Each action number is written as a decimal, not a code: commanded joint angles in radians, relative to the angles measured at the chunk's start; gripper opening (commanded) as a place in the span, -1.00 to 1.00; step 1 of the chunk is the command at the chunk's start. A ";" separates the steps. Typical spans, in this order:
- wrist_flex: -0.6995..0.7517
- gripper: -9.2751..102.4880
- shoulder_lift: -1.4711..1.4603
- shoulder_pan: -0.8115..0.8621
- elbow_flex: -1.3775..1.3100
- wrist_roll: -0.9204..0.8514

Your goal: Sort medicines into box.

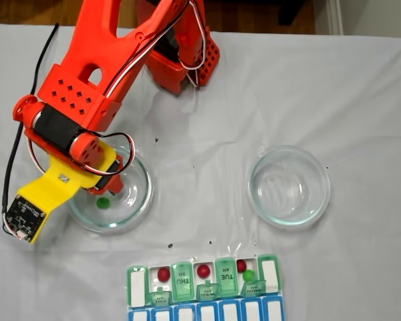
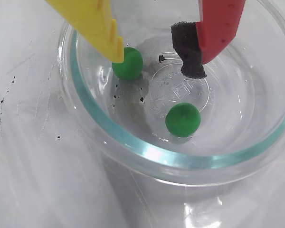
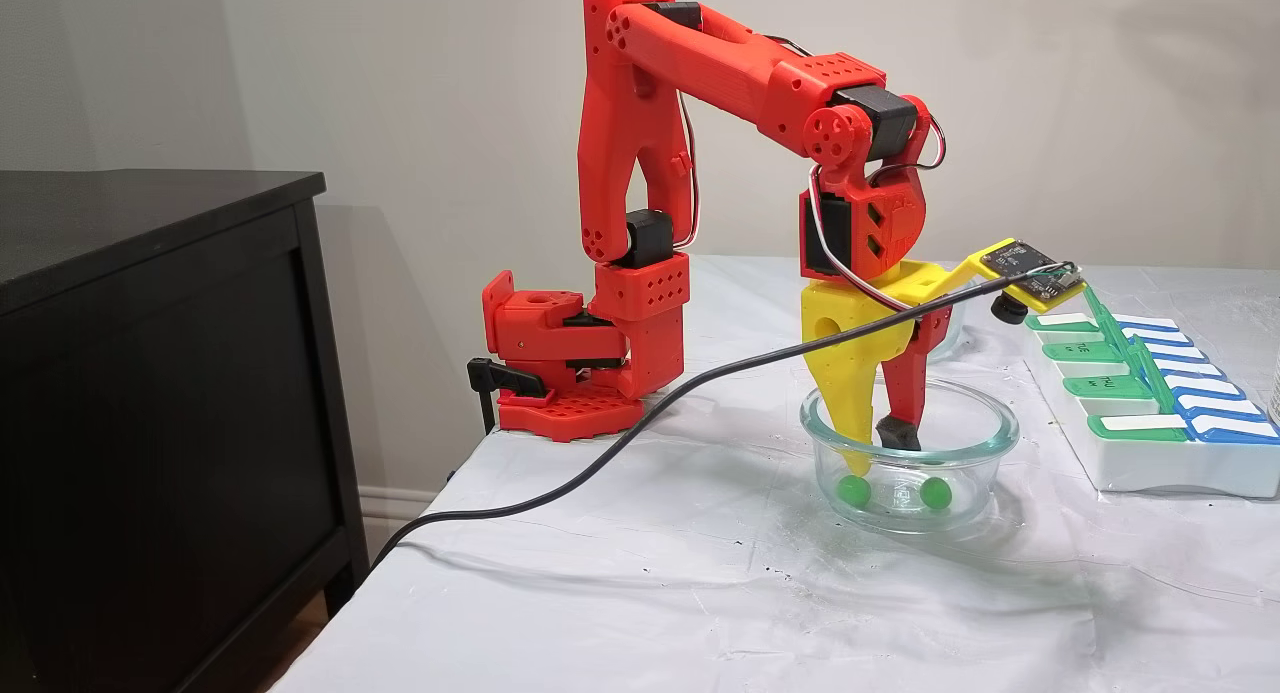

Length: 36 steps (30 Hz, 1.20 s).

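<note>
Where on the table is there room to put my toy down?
The cloth between the two glass dishes is bare. So is the cloth to the right of the pill box, and the far right corner. It's crowded at the left dish, where the hand reaches in over the green pills.

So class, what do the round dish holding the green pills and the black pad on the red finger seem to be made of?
Dish: clear glossy glass, judging by its green-tinted rim and embossed base. Pad: probably matte foam, with a rough, porous, crumbly-looking edge.
</note>
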 commanded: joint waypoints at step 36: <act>0.069 -0.36 -0.103 0.034 -0.094 0.043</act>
